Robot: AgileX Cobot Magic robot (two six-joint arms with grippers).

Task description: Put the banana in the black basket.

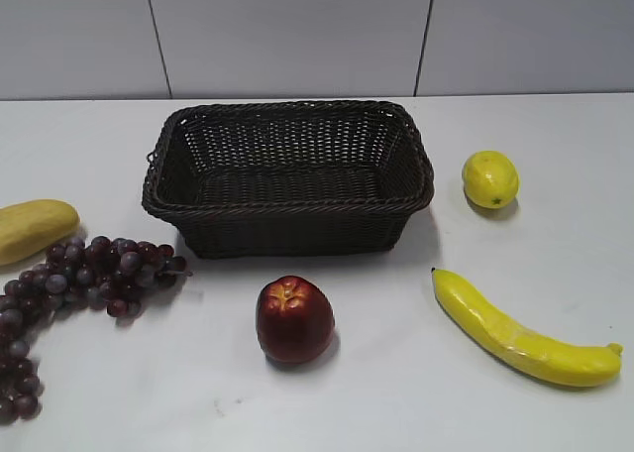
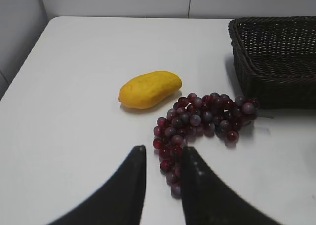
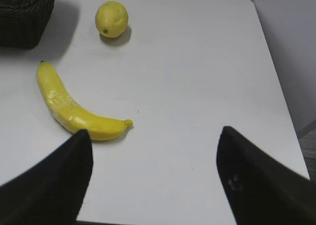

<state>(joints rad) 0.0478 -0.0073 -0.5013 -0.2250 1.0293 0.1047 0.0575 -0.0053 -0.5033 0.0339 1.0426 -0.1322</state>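
Observation:
The banana (image 1: 520, 333) lies on the white table at the front right, dark tip pointing toward the black basket (image 1: 287, 209). The basket stands empty at the middle back. In the right wrist view the banana (image 3: 69, 111) lies left of and just beyond my right gripper (image 3: 155, 133), which is wide open and empty above the table; the basket corner (image 3: 24, 13) shows at top left. My left gripper (image 2: 163, 148) has its fingers close together with a narrow gap, holding nothing, above the near end of the grapes. Neither gripper shows in the exterior view.
A red apple (image 1: 294, 319) sits in front of the basket. A lemon (image 1: 489, 178) lies right of it. Dark grapes (image 1: 89, 269) and a stubby dull-yellow fruit (image 1: 32, 229) lie at the left. The table's right edge (image 3: 276, 87) is close.

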